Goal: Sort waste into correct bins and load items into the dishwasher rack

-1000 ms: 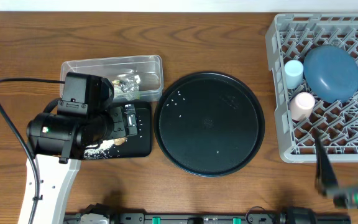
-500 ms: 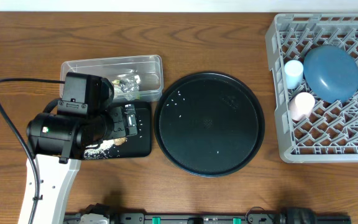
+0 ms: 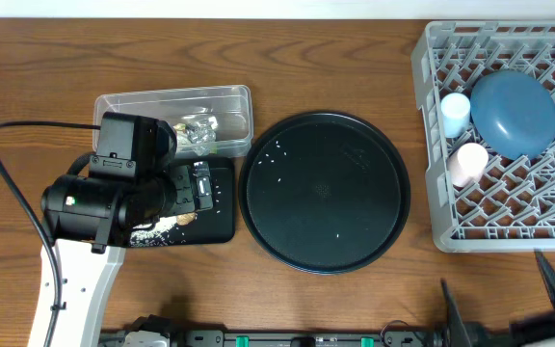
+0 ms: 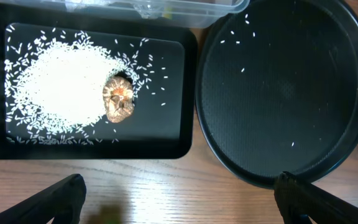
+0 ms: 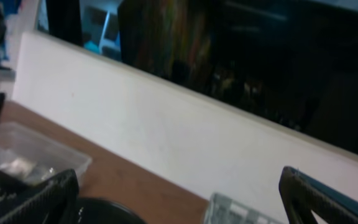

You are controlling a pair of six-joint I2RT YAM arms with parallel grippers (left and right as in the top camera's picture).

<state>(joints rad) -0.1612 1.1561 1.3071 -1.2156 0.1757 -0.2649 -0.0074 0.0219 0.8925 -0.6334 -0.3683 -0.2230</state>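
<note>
White rice and a brown food lump lie in the shallow black tray. My left gripper hangs open above that tray, nothing between its fingers. Crumpled silver wrappers sit in the clear tub. The grey rack at the right holds a round blue dish, a light blue cup and a pinkish cup. My right gripper is open and empty at the table's front right edge, tilted up toward the back wall.
A large round black tray with a few stray rice grains lies between the bins and the rack. My left arm covers the left part of the rectangular black tray. A white wall runs behind the table.
My right gripper has pulled back from the rack's front edge, left the overhead view for a moment, and now shows at the bottom right. The left arm has not moved.
</note>
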